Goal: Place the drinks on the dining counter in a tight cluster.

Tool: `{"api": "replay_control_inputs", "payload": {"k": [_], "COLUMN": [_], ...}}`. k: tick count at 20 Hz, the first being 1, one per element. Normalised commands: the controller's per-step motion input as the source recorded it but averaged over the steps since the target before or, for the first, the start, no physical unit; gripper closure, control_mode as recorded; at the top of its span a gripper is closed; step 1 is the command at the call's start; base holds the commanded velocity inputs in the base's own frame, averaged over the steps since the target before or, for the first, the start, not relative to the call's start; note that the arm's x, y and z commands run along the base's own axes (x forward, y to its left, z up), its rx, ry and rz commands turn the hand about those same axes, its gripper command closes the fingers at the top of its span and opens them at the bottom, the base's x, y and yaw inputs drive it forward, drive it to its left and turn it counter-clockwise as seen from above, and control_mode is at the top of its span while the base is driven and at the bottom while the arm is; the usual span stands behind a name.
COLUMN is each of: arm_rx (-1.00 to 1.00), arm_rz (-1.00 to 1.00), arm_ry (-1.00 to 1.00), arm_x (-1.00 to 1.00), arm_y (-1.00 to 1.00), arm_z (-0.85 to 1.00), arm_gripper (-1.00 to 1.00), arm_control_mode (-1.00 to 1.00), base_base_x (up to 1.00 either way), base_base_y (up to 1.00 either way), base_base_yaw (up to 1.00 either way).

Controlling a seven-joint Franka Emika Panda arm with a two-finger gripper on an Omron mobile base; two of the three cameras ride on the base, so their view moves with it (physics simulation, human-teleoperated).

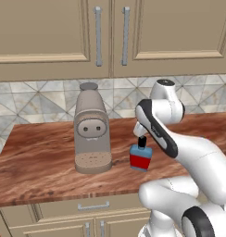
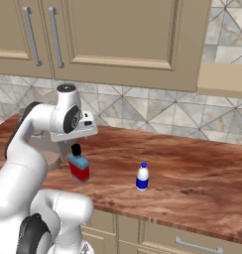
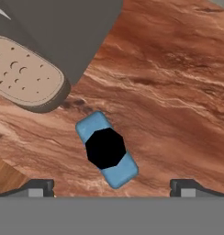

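Observation:
A squat blue flask (image 1: 141,158) (image 2: 79,168) with a red label and black cap stands upright on the wall counter (image 1: 40,157), just right of a coffee machine. My gripper (image 3: 113,186) hangs straight above it and is open; the flask (image 3: 107,149) lies between and ahead of the two fingertips, untouched. A tiny white bottle (image 2: 142,177) with a blue label and cap stands upright further right, near the counter's front edge. The dining counter is out of view.
A taupe coffee machine (image 1: 91,134) (image 3: 31,73) stands close beside the flask. A tiled backsplash (image 1: 45,99) and tan upper cabinets (image 1: 50,32) rise behind the counter. Bare wood-grain top (image 2: 192,163) stretches to the right of the white bottle.

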Motion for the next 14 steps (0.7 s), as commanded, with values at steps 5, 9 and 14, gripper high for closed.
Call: {"api": "replay_control_inputs", "payload": {"k": [5,9,14], "arm_rx": [0.00,0.00,0.00], "arm_rz": [0.00,0.00,0.01], "arm_ry": [0.08,0.07,0.08], "arm_x": [0.03,0.27,0.16], "arm_y": [0.14,0.06,-0.10], "arm_z": [-0.05,-0.03,-0.05], "arm_gripper": [-1.00,-1.00,-1.00], "arm_control_mode": [-1.00,-1.00,-1.00], "base_base_x": [0.00,0.00,0.00], "base_base_y": [0.00,0.00,0.00], "base_base_yaw": [0.00,0.00,0.00]}}
